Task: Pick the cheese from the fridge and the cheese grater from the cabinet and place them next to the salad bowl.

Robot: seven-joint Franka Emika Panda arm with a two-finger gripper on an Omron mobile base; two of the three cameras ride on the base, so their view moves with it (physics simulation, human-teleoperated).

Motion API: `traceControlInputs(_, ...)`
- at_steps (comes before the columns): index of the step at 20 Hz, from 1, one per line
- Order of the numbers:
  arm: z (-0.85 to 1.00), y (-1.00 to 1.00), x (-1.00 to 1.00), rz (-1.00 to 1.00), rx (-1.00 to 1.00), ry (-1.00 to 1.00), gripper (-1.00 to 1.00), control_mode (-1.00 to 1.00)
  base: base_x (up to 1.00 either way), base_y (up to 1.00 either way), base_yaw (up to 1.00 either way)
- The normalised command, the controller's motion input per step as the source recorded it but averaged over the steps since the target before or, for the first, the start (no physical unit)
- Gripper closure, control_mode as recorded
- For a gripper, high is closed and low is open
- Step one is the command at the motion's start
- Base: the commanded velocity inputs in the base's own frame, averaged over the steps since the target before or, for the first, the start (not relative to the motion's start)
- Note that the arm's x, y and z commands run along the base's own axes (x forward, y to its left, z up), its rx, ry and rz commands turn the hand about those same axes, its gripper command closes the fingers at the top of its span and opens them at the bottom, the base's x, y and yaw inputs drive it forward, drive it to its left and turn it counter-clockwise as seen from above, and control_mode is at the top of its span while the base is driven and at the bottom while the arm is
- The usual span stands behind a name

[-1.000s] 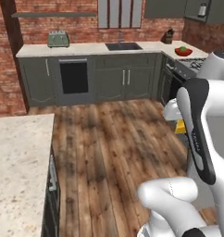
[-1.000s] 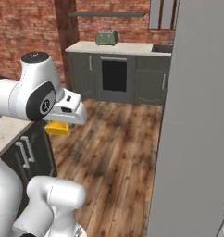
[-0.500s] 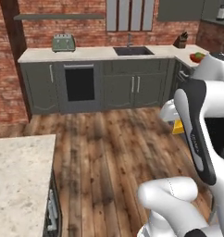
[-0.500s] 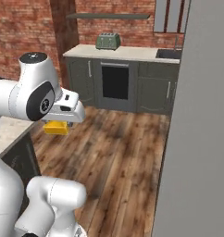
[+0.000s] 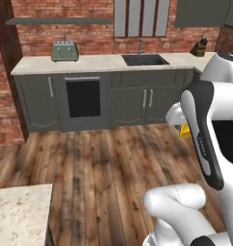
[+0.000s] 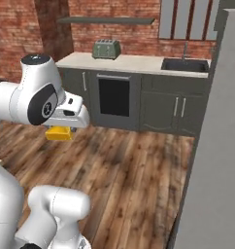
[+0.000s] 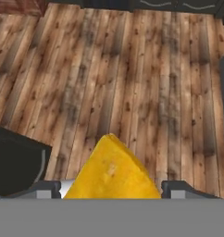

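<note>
The cheese (image 7: pixel 111 171), a yellow-orange wedge, sits between my gripper's (image 7: pixel 111 189) two fingers, and the gripper is shut on it above the wooden floor. From the base views the cheese (image 6: pixel 58 133) hangs under the hand, in front of the arm (image 5: pixel 186 130). A tall grey fridge (image 6: pixel 214 146) side rises at the right of the right base view. A dark wall cabinet (image 5: pixel 201 12) shows at the top right of the left base view. The cheese grater and the salad bowl are out of view.
Along the brick back wall runs a counter (image 5: pixel 104 62) with a green toaster (image 5: pixel 64 50), a sink (image 5: pixel 142 59), a knife block (image 5: pixel 200 47) and an oven (image 5: pixel 83 98) below. An island counter corner (image 5: pixel 19 216) lies at the lower left. Wooden floor (image 5: pixel 99 163) stretches between.
The whole picture has shifted as the base turned: the back counter slid right and the red bowl went almost wholly behind the arm. The cheese stays held in the gripper.
</note>
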Motion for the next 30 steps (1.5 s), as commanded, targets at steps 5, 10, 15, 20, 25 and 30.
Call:
traceControlInputs(5,0.0,0.0,0.0,0.0,0.0,0.0,1.0,1.0,1.0,0.0,0.0)
traceControlInputs(10,0.0,0.0,0.0,0.0,0.0,0.0,1.0,1.0,1.0,-0.11,-0.03)
traceControlInputs(15,0.0,0.0,0.0,0.0,0.0,0.0,1.0,1.0,0.98,-0.13,-0.32)
traceControlInputs(20,0.0,0.0,0.0,0.0,0.0,0.0,1.0,1.0,0.67,-0.01,-0.55)
traceControlInputs(25,0.0,0.0,0.0,0.0,0.0,0.0,1.0,1.0,0.41,0.0,-0.66)
traceControlInputs(30,0.0,0.0,0.0,0.0,0.0,0.0,1.0,1.0,0.3,0.03,-0.71)
